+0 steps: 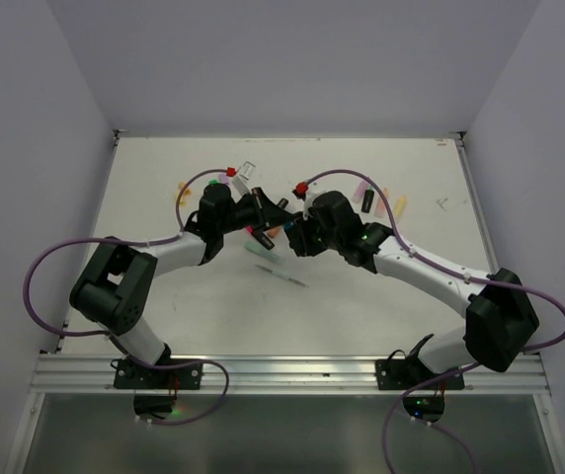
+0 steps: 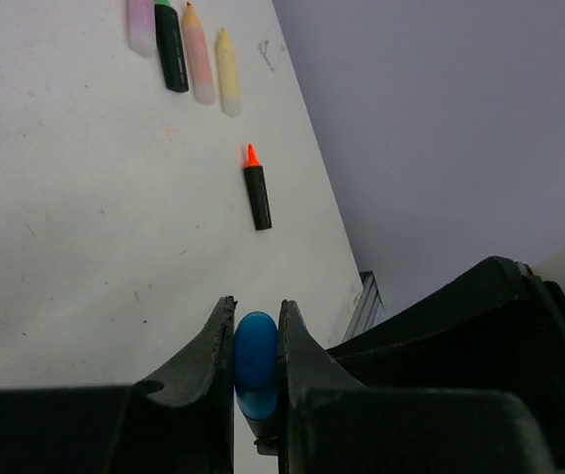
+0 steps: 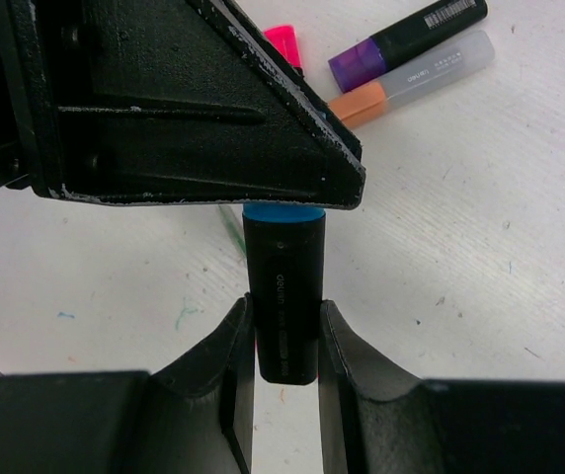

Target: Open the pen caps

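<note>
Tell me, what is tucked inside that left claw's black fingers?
A rounded blue plastic pen cap, pinched in the left gripper. It sits on a black pen barrel, which the right gripper clamps. What the cap covers cannot be seen.

pen cap point(image 2: 256, 354) in left end effector point(image 2: 256, 304), barrel point(image 3: 284, 281) in right end effector point(image 3: 284, 302), loose pens point(image 2: 201, 61) behind.

White scuffed table point(image 1: 213, 316), lavender-grey walls point(image 1: 292, 59), aluminium rail point(image 1: 292, 370) at near edge.

White print on black pen barrel point(image 3: 282, 296), too blurred for reading
</note>
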Robot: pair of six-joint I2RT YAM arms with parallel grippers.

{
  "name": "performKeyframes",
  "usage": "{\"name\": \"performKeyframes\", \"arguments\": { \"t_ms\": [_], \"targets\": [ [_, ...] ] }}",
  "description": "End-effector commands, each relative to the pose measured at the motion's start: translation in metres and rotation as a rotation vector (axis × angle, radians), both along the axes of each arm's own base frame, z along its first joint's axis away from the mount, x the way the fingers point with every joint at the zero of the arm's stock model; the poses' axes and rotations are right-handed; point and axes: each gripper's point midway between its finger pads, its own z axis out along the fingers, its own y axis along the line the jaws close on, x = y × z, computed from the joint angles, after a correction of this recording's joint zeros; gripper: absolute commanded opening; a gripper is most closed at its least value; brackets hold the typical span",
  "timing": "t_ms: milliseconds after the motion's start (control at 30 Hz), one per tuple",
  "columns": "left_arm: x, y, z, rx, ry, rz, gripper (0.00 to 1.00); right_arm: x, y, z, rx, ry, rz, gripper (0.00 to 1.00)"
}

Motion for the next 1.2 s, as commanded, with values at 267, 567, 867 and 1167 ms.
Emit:
{"name": "performKeyframes", "arguments": {
  "t_ms": [267,567,867,1167],
  "targets": [
    [-0.003,-0.009,0.026,-0.085,-0.051,-0.037,0.00,0.020,0.021,0.022,0.078,-0.053,-0.007,0.45],
    [0.046,-0.009,0.060,-0.074,-0.132,0.038,0.00,0.002,0.011,-0.016,0.033,0.067,-0.031,0.00],
    [0.159,0.077,0.119,-0.182,-0.196,0.260,0.00,-0.050,-0.023,-0.034,0.050,0.160,-0.066,0.00],
    [0.154,0.099,0.111,-0.051,-0.218,0.314,0.00,-0.019,-0.069,-0.018,-0.069,0.077,-0.301,0.00]
  ]
}}
